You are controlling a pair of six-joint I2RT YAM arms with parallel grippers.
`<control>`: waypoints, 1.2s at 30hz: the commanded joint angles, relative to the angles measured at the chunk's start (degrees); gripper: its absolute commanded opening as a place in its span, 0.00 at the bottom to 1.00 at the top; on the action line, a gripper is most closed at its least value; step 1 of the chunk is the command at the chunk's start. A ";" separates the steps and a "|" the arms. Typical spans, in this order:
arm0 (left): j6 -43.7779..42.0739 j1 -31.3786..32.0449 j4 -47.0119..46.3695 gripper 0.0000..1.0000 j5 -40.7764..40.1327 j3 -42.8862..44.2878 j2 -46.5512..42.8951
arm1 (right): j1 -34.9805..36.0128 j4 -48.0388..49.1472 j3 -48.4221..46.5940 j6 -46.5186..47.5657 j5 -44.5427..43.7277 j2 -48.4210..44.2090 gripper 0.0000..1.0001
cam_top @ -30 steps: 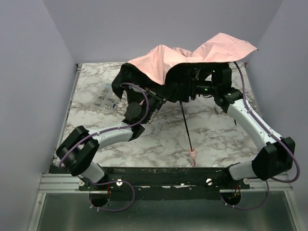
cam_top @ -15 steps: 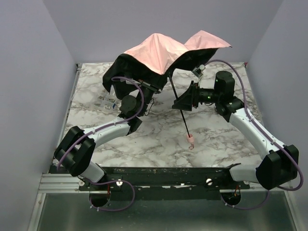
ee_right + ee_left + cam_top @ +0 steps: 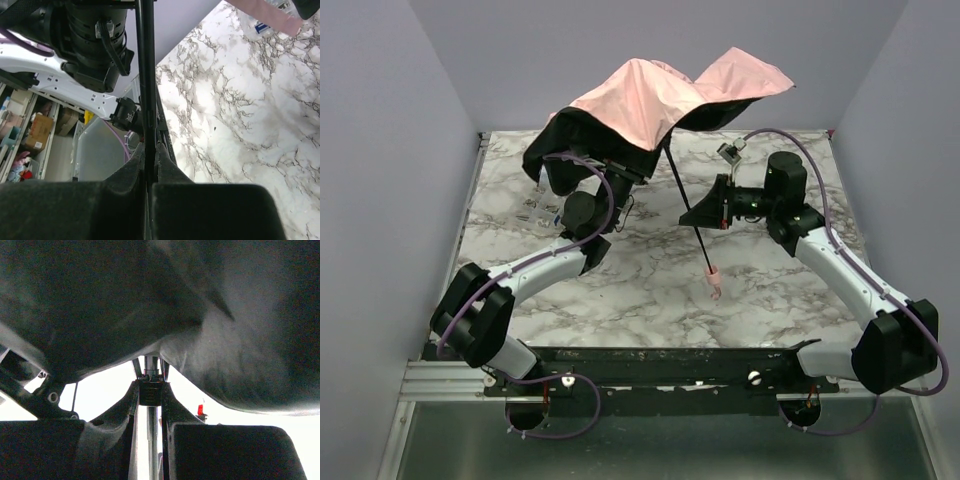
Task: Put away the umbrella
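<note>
The umbrella (image 3: pixel 655 90) is held half open above the back of the table, pink on top and black underneath. Its thin dark shaft (image 3: pixel 685 195) slants down to the small pink handle (image 3: pixel 713 283), well above the marble. My right gripper (image 3: pixel 693 215) is shut on the shaft partway down; in the right wrist view the shaft (image 3: pixel 144 75) runs straight out of the gripper (image 3: pixel 150 150). My left gripper (image 3: pixel 150 390) is shut on the black slider (image 3: pixel 150 393) round the shaft, under the dark canopy (image 3: pixel 150 300). From above, its fingertips are hidden by the fabric.
The marble table (image 3: pixel 650 300) is boxed in by lilac walls on three sides. A few small packets (image 3: pixel 540 208) lie at its left. The left arm's wrist (image 3: pixel 90 50) shows close behind the shaft in the right wrist view. A pink fabric strip (image 3: pixel 260 10) hangs at the top right there.
The canopy has risen and shifted left. My right gripper came out from under the fabric and closed on the shaft. The handle lifted and moved a little away from the front edge.
</note>
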State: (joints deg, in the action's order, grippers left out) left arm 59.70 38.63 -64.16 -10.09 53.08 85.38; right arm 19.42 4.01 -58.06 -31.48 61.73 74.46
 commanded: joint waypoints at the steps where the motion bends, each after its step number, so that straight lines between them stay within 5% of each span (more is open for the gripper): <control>1: 1.27 -0.75 -4.47 0.00 10.69 1.41 -2.61 | -1.54 -3.30 -4.46 2.55 -0.30 0.89 0.00; 8: 6.29 1.76 -1.35 0.00 24.35 -1.52 -2.78 | -2.99 -10.51 -14.58 8.74 -2.64 7.56 0.01; 18: 9.13 11.68 -8.61 0.00 15.46 -8.24 2.27 | -3.42 -10.87 -23.75 9.96 -6.52 12.42 0.00; 23: 12.79 15.03 -14.13 0.00 11.95 -7.42 8.55 | -3.59 -9.39 -22.88 9.09 -6.36 12.53 0.00; 29: 10.15 14.68 -12.82 0.00 10.83 -8.26 6.15 | -3.69 -9.65 -18.98 12.08 -6.10 9.76 0.01; 34: 10.17 12.80 -13.73 0.45 10.61 -12.64 2.65 | -3.84 -9.86 -16.27 13.94 -5.00 7.67 0.01; 36: 10.01 12.36 -13.77 0.55 10.93 -14.30 1.10 | -3.95 -9.86 -15.78 14.26 -5.09 7.12 0.01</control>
State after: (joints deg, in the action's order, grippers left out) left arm 68.77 48.21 -76.05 -9.02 42.44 90.41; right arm 15.92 -13.61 -74.22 -20.25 61.93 83.70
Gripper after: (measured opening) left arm 0.445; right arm 0.038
